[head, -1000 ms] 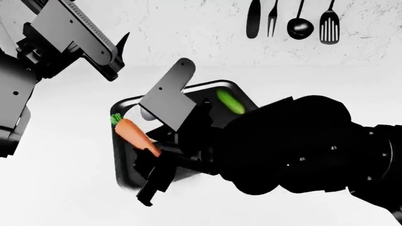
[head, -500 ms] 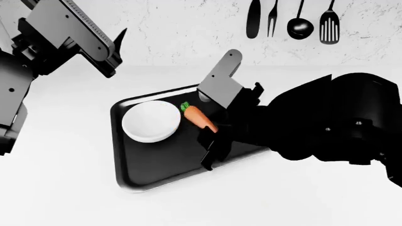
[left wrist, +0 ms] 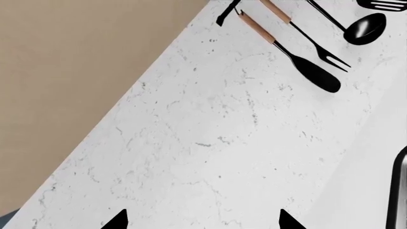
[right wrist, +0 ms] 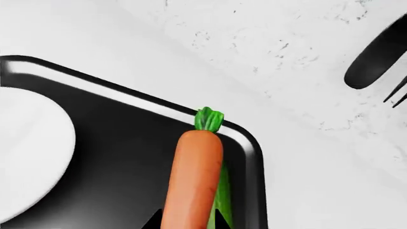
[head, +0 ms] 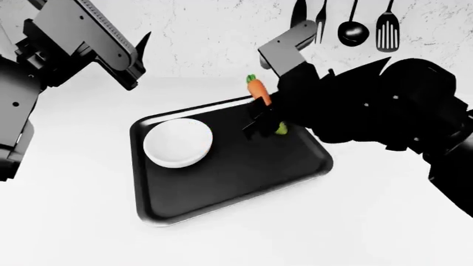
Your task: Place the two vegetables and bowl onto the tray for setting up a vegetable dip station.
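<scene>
The black tray (head: 221, 188) lies on the white counter. The white bowl (head: 177, 143) sits in its left part, also in the right wrist view (right wrist: 25, 157). My right gripper (head: 267, 95) is shut on the orange carrot (head: 256, 88) and holds it over the tray's far right corner. In the right wrist view the carrot (right wrist: 194, 176) runs out between the fingertips of the gripper (right wrist: 186, 222), leafy top away from them. The green cucumber (right wrist: 222, 200) lies on the tray under it, mostly hidden; a bit shows in the head view (head: 282, 129). My left gripper (head: 134, 65) is open, empty, raised at the far left (left wrist: 202, 222).
Black utensils (head: 353, 25) hang on the marble wall behind the tray, also in the left wrist view (left wrist: 315, 71). The tray's rim (right wrist: 251, 143) curves close by the carrot top. My right arm (head: 384, 105) covers the counter at the right.
My right gripper has carried the carrot from the tray's front left, across the tray, to its far right corner. The bowl has come into view. The left arm has stayed put.
</scene>
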### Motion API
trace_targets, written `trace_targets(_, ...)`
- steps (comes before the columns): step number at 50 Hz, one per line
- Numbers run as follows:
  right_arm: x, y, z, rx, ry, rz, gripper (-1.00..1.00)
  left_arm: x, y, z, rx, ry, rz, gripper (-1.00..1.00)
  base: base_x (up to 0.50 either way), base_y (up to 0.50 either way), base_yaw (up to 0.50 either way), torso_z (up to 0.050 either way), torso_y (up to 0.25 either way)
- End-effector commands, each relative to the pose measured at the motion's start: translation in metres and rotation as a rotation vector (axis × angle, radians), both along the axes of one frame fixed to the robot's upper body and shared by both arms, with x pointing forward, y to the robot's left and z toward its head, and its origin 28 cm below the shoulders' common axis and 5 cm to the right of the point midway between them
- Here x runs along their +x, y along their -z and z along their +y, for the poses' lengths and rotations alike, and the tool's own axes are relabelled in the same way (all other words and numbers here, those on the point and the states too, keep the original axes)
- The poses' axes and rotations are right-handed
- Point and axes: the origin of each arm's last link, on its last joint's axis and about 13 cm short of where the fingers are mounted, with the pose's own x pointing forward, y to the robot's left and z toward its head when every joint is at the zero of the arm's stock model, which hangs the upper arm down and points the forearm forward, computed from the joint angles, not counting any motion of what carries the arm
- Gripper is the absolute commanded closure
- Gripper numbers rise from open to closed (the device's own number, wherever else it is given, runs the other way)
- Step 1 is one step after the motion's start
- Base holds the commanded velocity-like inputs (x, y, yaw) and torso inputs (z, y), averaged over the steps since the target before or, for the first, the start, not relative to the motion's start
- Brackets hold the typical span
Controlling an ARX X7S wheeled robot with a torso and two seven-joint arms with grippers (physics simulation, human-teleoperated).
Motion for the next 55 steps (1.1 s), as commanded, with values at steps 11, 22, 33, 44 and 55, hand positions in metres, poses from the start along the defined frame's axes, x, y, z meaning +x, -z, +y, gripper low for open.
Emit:
trace_targets(11,0.038,0.009,0.026,0.021,0.091,0.005,1.00,0.001,0.000,-0.003,0.006,0.006,0.002,-1.00,0.00,0.00,0.00,0.000,0.000)
trace_targets(22,0.047,0.011,0.036,0.048,0.089,0.015,1.00,-0.001,-0.001,-0.001,0.004,0.001,0.002,-1.00,0.00,0.00,0.00,0.000,0.000)
trace_targets(33,0.049,0.015,0.041,0.070,0.080,0.024,1.00,-0.001,-0.001,0.000,0.003,-0.001,0.002,-1.00,0.00,0.00,0.00,0.000,0.000)
trace_targets(44,0.043,0.024,0.043,0.068,0.066,0.049,1.00,0.000,0.000,0.000,0.004,-0.001,0.004,-1.00,0.00,0.00,0.00,0.000,0.000)
trace_targets(55,0.038,0.031,0.043,0.066,0.046,0.065,1.00,0.001,0.001,-0.001,0.005,0.001,0.005,-1.00,0.00,0.00,0.00,0.000,0.000)
